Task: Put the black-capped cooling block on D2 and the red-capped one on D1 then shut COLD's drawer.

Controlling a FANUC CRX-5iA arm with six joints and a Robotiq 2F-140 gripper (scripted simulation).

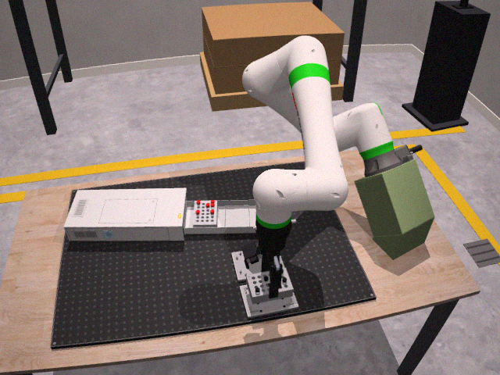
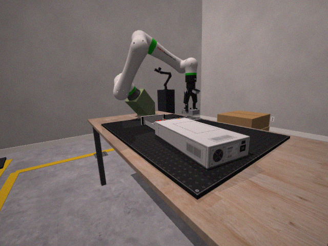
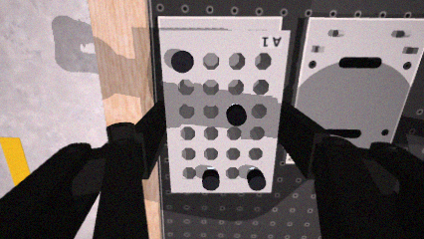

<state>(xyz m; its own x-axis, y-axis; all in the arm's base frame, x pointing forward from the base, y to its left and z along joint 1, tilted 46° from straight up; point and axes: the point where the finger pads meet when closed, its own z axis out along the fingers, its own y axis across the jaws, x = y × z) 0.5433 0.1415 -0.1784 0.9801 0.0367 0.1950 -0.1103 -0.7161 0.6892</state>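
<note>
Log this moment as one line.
gripper: shut on black-cap block | block: at far deck slot | red-cap block: in drawer | drawer: open
</note>
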